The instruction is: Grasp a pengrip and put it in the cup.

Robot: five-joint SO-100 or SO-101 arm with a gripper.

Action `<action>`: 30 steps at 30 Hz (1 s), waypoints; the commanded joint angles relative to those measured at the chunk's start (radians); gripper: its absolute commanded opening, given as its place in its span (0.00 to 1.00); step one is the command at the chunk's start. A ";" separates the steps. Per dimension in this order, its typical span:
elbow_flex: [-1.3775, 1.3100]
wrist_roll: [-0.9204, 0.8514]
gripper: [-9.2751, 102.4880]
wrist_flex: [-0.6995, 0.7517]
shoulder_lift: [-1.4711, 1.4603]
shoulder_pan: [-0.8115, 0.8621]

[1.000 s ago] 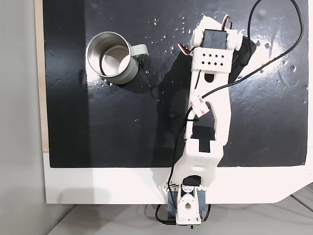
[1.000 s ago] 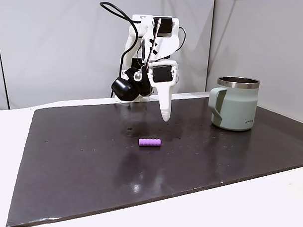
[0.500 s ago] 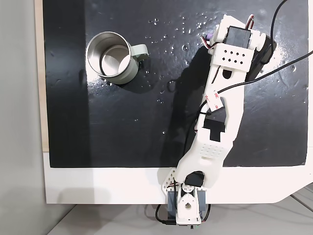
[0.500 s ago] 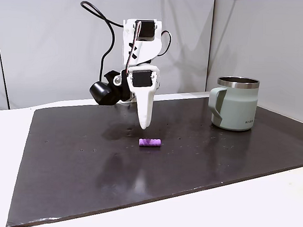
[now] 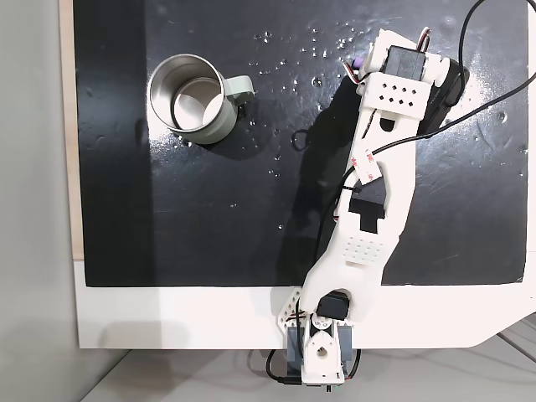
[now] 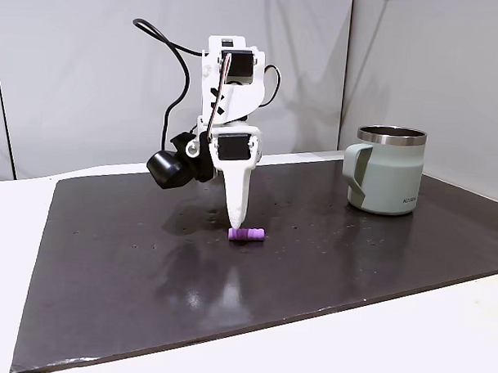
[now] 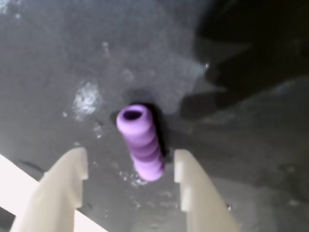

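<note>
Now, left to right in the side fixed view:
Worktop (image 6: 105,312): white, covered by a dark glossy mat (image 6: 377,265).
Arm (image 6: 228,96): white, reaches down over the mat's middle, a black cable looping from its top.
End effector (image 6: 238,222): points straight down, tip just above the pengrip's left end; in the wrist view its two pale fingers (image 7: 67,179) stand wide apart, nothing gripped.
Pengrip (image 6: 246,234): small purple ribbed tube lying on the mat, between the fingers in the wrist view (image 7: 141,143), touching neither.
Cup (image 6: 389,170): sage-green, upright near the mat's far right corner, well apart from the pengrip.
</note>
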 commanded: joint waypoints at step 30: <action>-0.074 -0.084 0.08 -0.075 -0.060 -0.020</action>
